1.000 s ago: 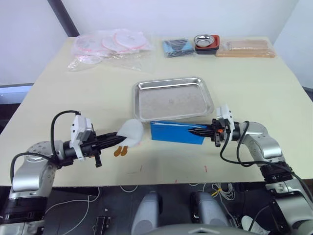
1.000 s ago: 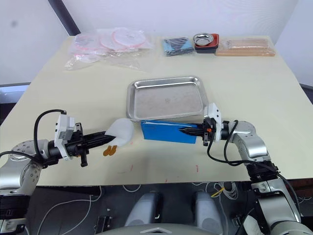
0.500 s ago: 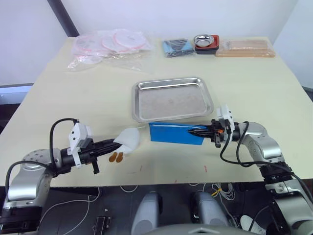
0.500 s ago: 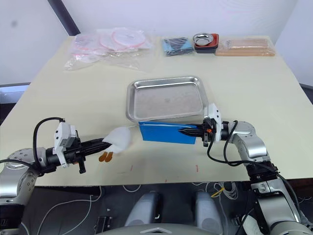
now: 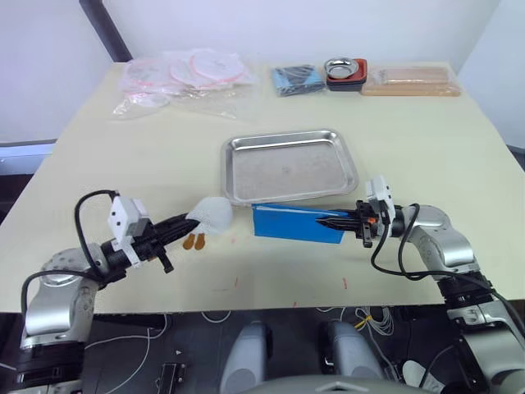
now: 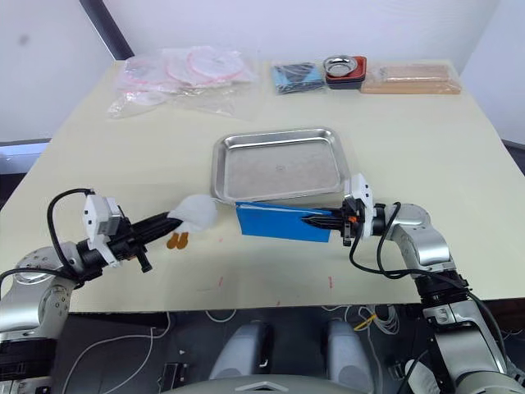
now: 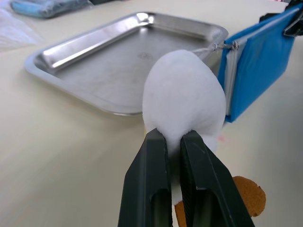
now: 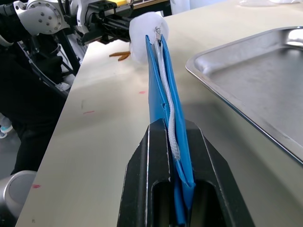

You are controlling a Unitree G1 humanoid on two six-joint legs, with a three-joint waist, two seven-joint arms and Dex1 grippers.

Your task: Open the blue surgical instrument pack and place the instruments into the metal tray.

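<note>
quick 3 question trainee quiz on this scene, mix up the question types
1. True or false: the shiny rectangular metal tray already holds instruments.
2. What does the left gripper pinch? A) the white fluffy pom-pom on the pack's zip B) the small round steel bowl C) a clear plastic bag
3. Fill in: the right gripper is shut on the edge of the ____ surgical instrument pack.

Key: 1 false; 2 A; 3 blue.
</note>
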